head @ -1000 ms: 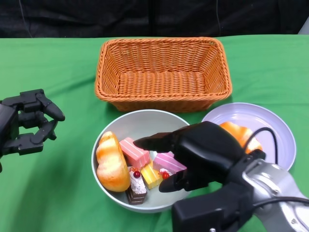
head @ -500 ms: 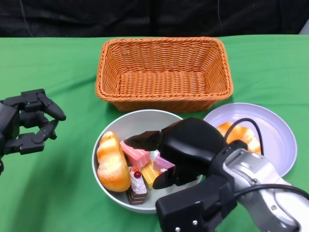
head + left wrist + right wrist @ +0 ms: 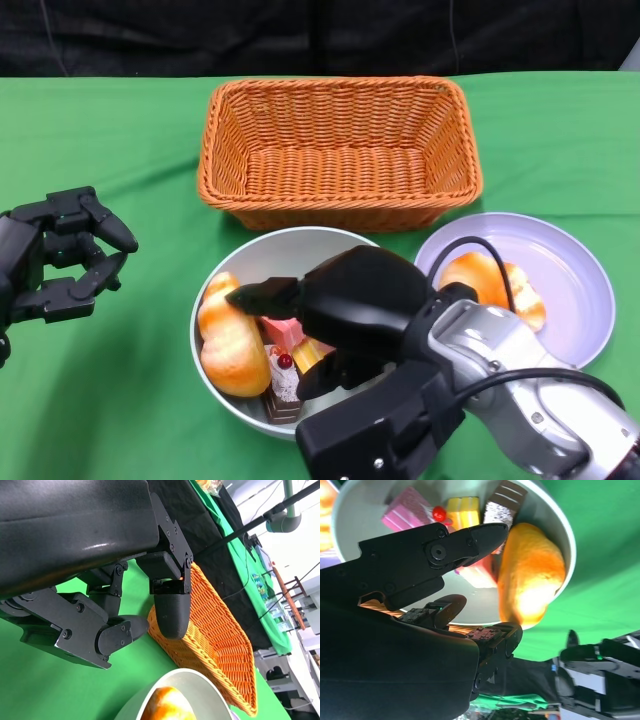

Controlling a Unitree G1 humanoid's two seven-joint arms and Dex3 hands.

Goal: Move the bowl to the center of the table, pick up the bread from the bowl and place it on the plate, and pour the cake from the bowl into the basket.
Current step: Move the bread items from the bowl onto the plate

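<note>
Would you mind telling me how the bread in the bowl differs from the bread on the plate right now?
The bread in the bowl lies against the bowl's left wall beside small cakes; the bread on the plate lies alone on the lilac plate. The bowl's bread shows almost whole, while the plate's is partly hidden behind the right hand and its cable. The right hand's fingers reach toward the bowl's bread only. Both are orange-golden.

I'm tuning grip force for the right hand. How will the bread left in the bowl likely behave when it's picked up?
The bread looks smooth, glossy and rounded, so it may slip between the fingers. It seems stiff enough to keep its shape rather than sag. Lying against the bowl wall beside small cakes, it could roll or nudge them as the right hand closes.
</note>
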